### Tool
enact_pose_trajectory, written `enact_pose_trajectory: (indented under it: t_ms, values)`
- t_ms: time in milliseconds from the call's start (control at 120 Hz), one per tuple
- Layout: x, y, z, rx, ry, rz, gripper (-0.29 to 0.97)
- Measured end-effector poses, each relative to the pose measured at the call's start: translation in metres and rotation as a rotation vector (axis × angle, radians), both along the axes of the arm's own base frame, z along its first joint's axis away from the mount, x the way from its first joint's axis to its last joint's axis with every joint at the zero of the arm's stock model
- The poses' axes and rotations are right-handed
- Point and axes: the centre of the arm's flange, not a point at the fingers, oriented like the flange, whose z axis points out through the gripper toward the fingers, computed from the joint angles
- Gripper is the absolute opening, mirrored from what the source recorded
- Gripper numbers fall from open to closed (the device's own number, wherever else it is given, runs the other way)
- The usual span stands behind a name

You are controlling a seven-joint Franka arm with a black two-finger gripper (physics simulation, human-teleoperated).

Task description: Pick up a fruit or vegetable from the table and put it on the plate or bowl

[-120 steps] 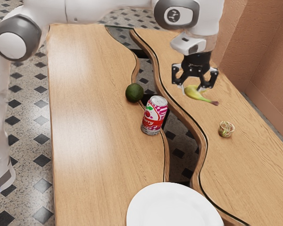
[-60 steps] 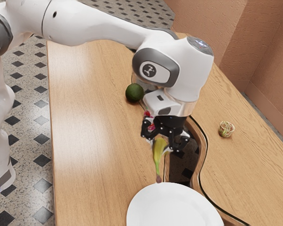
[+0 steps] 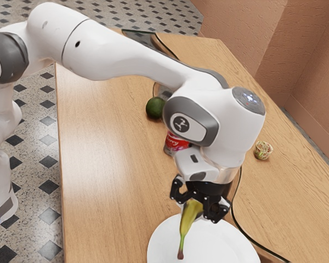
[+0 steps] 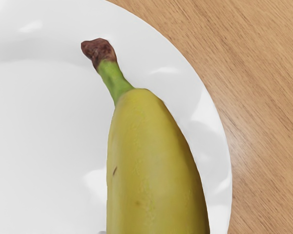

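Note:
A yellow-green banana (image 3: 187, 224) with a brown stem tip is held roughly level in my gripper (image 3: 200, 207), which is shut on it. It is over the far left part of the white plate (image 3: 225, 249) at the table's front. In the wrist view the banana (image 4: 151, 175) lies just under my hand with the white plate (image 4: 39, 146) beneath it and its stem pointing away over the plate. A dark green avocado (image 3: 155, 107) rests further back on the wooden table.
A red and white drink can (image 3: 172, 143) stands partly hidden behind my arm's last joint. A small cup (image 3: 263, 149) sits on the exterior view's right part of the table. A dark curved seam runs across the tabletop (image 3: 98, 153).
My arm has carried the banana from the far right of the table, past the can, down to above the plate. The banana now lies roughly level, its stem toward the table's front.

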Motion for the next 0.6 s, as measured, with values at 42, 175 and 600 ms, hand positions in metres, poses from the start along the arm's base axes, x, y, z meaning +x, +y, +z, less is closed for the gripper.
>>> enact_pose_trajectory:
  t_ms: [42,175,600]
  values:
    - [0.000,-0.002,-0.001,0.003,-0.001,-0.001,0.13]
    - [0.005,0.002,-0.005,0.021,-0.007,0.003,0.37]
    - [0.003,0.014,-0.003,0.060,0.025,0.010,0.66]
